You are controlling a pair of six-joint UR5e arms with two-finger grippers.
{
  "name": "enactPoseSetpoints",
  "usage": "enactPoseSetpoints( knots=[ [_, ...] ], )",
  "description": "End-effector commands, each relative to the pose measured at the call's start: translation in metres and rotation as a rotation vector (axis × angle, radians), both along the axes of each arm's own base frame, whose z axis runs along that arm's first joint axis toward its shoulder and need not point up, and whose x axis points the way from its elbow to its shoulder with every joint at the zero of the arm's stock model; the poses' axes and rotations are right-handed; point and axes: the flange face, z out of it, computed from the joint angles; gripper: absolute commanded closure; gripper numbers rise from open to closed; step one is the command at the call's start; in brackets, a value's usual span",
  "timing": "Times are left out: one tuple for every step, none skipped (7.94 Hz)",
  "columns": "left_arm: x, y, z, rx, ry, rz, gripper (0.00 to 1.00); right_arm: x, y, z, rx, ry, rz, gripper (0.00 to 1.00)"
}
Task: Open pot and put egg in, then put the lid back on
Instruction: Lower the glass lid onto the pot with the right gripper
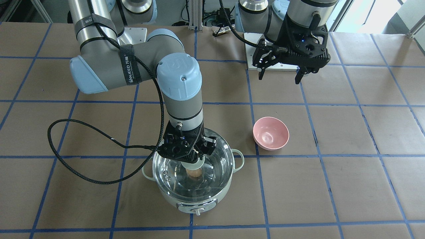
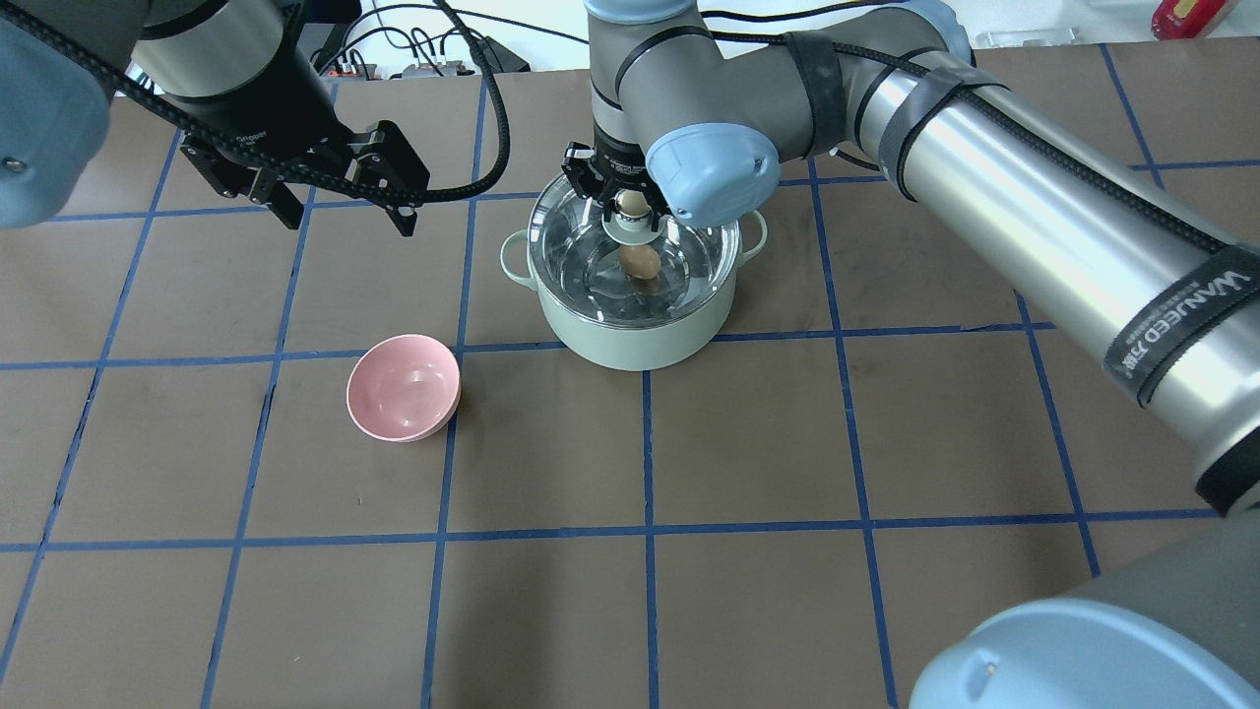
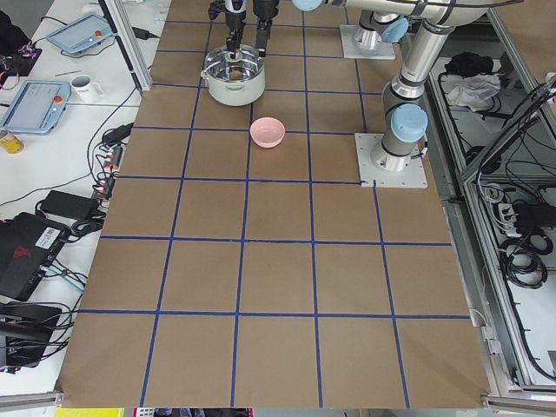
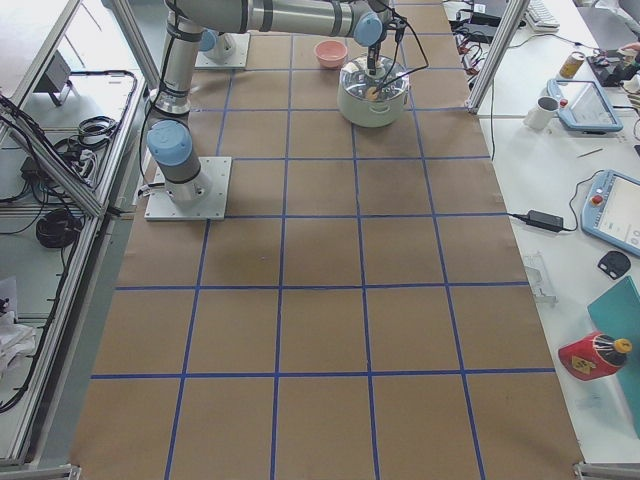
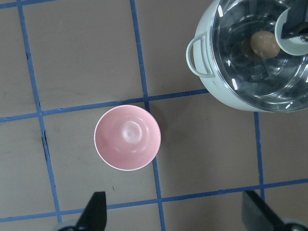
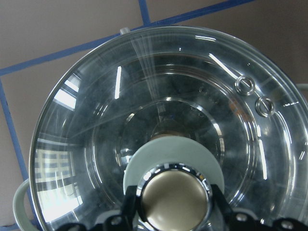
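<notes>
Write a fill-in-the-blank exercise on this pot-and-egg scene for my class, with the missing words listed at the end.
1. The egg lies inside the ___.
2. The right gripper is shut on the knob of the ___.
3. The pink bowl is ___.
4. The left gripper hangs ___, holding nothing.
Missing words: pot; lid; empty; open.
</notes>
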Motion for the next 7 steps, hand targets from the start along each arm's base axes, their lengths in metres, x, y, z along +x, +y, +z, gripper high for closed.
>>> enactPoseSetpoints(
  knots=[
    [0.000, 0.000, 0.000, 0.000, 0.001, -0.001, 0.00, -0.004, -0.003, -0.001, 0.005, -0.006, -0.007, 1.00],
    [0.000, 0.000, 0.000, 0.000, 0.001, -0.001, 0.00, -0.004, -0.002, 0.000, 0.003, -0.007, -0.009, 1.00],
    [0.000, 0.000, 0.000, 0.000, 0.001, -0.001, 0.00, -0.004, -0.002, -0.001, 0.005, -0.006, -0.012, 0.46],
    [0.000, 0.000, 0.000, 0.000, 0.001, -0.001, 0.00, -0.005, -0.001, 0.002, 0.002, -0.008, -0.021, 0.07],
    [0.000, 0.000, 0.000, 0.000, 0.001, -0.001, 0.00, -0.005, 0.001, 0.003, 0.004, -0.011, -0.028, 0.00],
    [0.000, 0.000, 0.000, 0.000, 0.001, -0.001, 0.00, -0.005, 0.002, 0.007, 0.000, -0.013, -0.030, 0.00],
    [0.000, 0.000, 0.000, 0.000, 0.001, -0.002, 0.00, -0.007, 0.007, 0.022, -0.014, -0.018, -0.041, 0.00]
  ],
)
